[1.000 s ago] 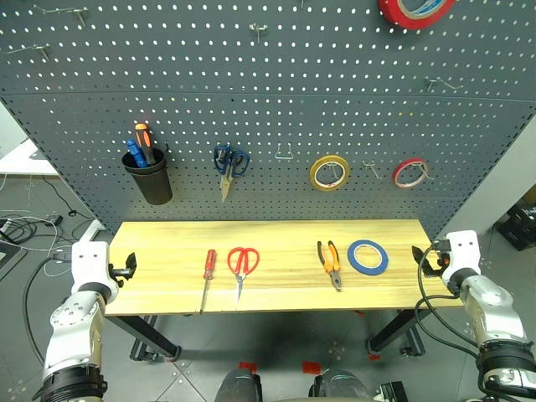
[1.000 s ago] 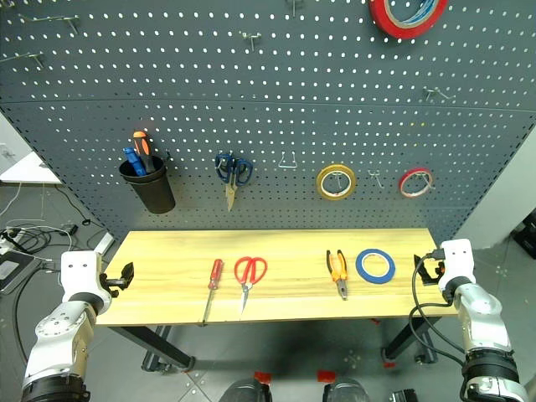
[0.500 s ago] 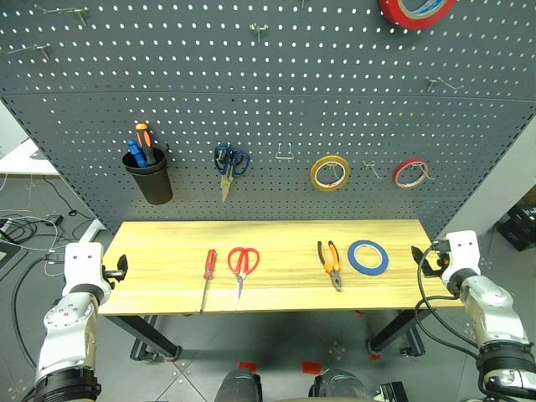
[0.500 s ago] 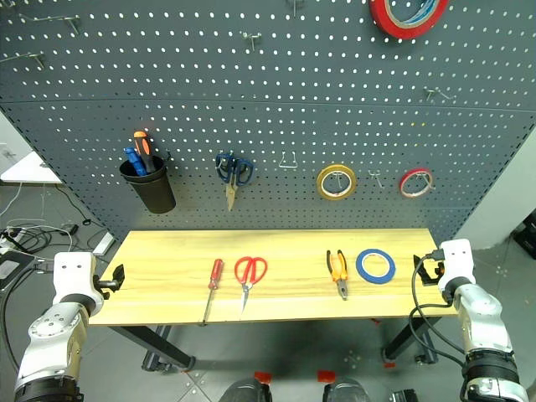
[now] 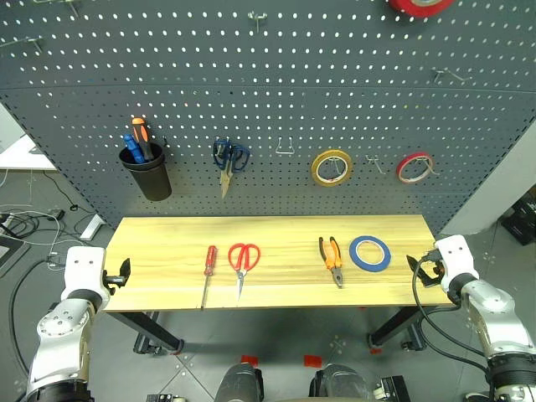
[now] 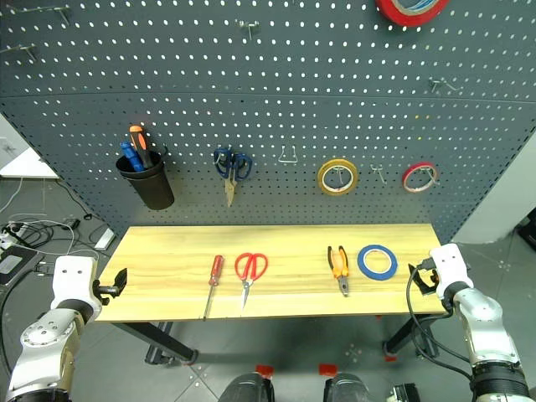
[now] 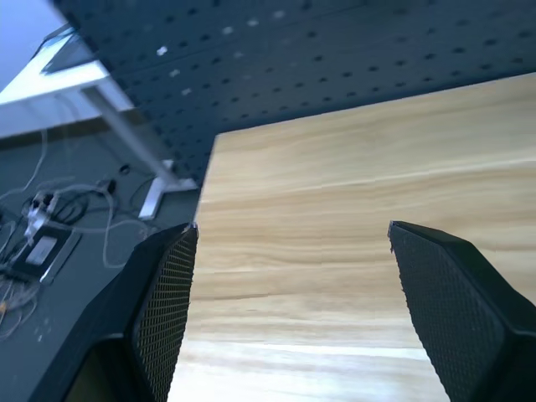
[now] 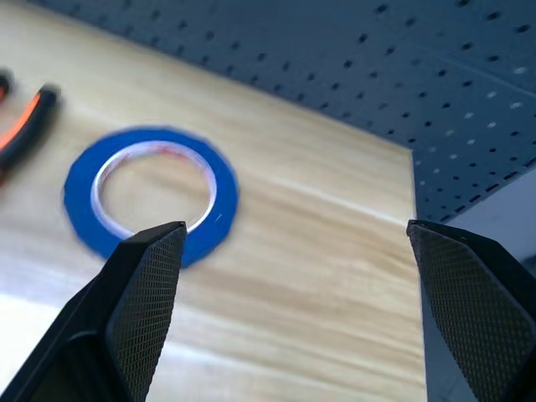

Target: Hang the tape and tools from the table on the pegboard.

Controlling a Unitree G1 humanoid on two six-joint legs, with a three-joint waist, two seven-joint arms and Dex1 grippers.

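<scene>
Two white robot arms reach forward, one at each side, elbows bent. The left gripper (image 5: 120, 272) points forward and slightly down, its two black fingers (image 7: 163, 306) spread wide with nothing between them. The right gripper (image 5: 417, 268) angles inward and a little downward, fingers (image 8: 146, 293) likewise spread wide and empty.

Two arms in pale grey and white casing, rounded at the joints, each ending in a boxy white wrist block. Each block carries a small black tool: the left tool (image 5: 120, 272) and the right tool (image 5: 418, 266). A thin black cable loops from the right wrist block along the right forearm. Seen close from the wrists, the tool fingers (image 8: 142, 310) are matt black wedges faced with a fine cross-hatched grid.
</scene>
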